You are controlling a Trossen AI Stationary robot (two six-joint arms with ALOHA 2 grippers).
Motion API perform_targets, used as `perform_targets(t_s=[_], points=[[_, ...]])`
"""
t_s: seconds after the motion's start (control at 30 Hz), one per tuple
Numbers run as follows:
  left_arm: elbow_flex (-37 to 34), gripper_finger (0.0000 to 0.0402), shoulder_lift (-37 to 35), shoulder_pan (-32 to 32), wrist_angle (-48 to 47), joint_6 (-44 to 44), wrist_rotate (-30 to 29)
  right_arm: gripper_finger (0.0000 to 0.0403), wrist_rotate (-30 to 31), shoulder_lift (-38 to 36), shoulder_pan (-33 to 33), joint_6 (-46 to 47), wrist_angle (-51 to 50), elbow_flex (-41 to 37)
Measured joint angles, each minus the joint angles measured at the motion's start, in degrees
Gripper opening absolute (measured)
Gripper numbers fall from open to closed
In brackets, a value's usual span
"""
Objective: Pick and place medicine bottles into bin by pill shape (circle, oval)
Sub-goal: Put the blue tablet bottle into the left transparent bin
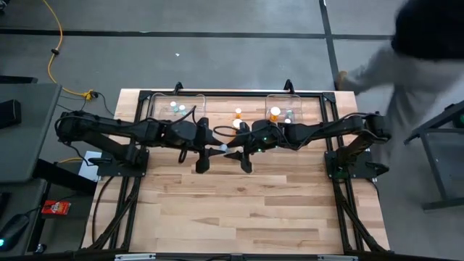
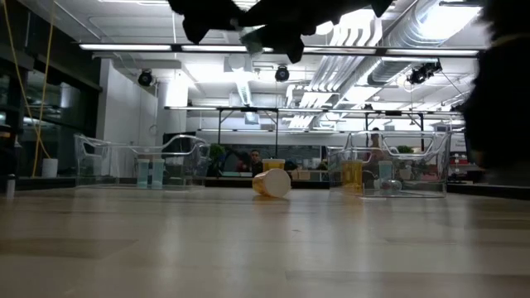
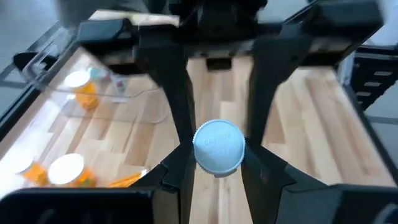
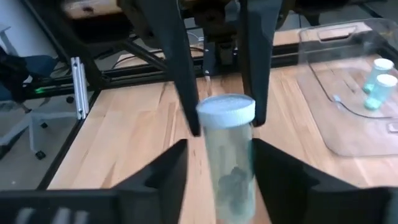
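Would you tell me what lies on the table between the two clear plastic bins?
Two white-capped orange medicine bottles sit there in the high view; the low view shows one tipped over.

No text, label or number seems readable anywhere in these views.

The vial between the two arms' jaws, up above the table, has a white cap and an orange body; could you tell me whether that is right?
Not quite. The vial does sit between the two arms' jaws and has a white cap, but its body is clear, not orange. The right wrist view shows this plainly.
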Motion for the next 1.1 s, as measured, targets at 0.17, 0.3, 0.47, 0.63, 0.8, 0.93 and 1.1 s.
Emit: perform_targets(t_s=[0.17,0.3,0.47,0.63,0.8,0.93,1.1], points=[[0.0,0.0092,-3.0,2.6,-7.0,0.0,-0.5,0.0229,0.0,-1.7,-1.4,-0.3,-2.1,0.0],[0.0,0.0094,-8.6,5.4,-15.6,0.7,-3.5,0.0252,3.7,-4.3,-2.8,-2.0,-6.7,0.1],[0.0,0.0095,-16.9,9.9,-23.1,0.4,-9.5,0.0254,7.7,-7.0,-4.8,-3.3,-7.9,0.1],[0.0,0.0096,-20.7,17.7,-30.7,-2.4,-17.4,0.0255,9.2,-7.6,-6.6,-3.1,-7.7,0.0],[0.0,0.0096,-17.1,29.9,-33.4,-1.6,-13.3,0.0255,9.4,-7.6,-7.8,-2.7,-7.9,0.0],[-1.9,0.0096,-12.4,37.0,-33.1,-2.9,-10.9,0.0255,9.4,-7.6,-8.1,-2.6,-7.8,0.0],[-10.1,0.0097,-12.0,43.0,-25.3,-9.6,-5.8,0.0255,10.3,-7.6,-8.1,-2.3,-7.9,0.0]])
